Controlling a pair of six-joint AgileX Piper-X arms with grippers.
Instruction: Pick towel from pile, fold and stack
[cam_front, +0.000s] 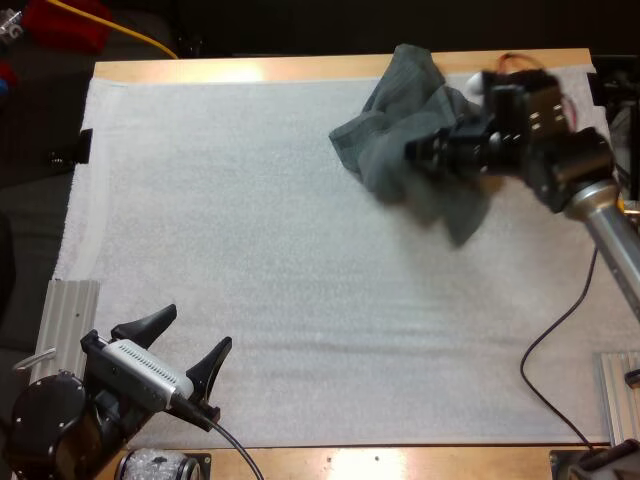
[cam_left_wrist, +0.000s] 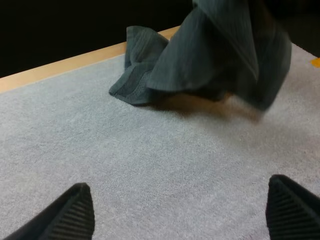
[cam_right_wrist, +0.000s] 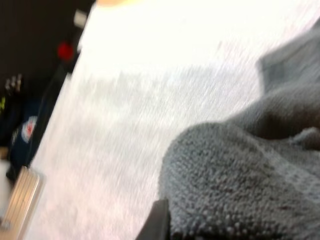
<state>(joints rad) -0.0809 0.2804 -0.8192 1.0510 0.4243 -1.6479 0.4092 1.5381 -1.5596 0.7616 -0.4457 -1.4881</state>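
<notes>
A dark grey-green towel (cam_front: 395, 140) hangs crumpled over the far right of the white mat (cam_front: 300, 260). My right gripper (cam_front: 428, 152) is shut on the towel, buried in its folds. From the left wrist the towel (cam_left_wrist: 225, 55) hangs above the mat with a shadow beneath, while one bunched part (cam_left_wrist: 137, 75) rests by the far wooden edge; I cannot tell whether that part is a separate towel. In the right wrist view, towel pile (cam_right_wrist: 240, 185) bulges against one dark finger (cam_right_wrist: 157, 220). My left gripper (cam_front: 180, 345) stands open over the mat's near left, fingers (cam_left_wrist: 60, 215) wide apart.
Aluminium rails sit at the near left (cam_front: 70, 320) and near right (cam_front: 620, 375) of the table. A black cable (cam_front: 560, 340) loops over the mat's right side. The table's wooden far edge (cam_front: 250, 68) runs just behind the towel.
</notes>
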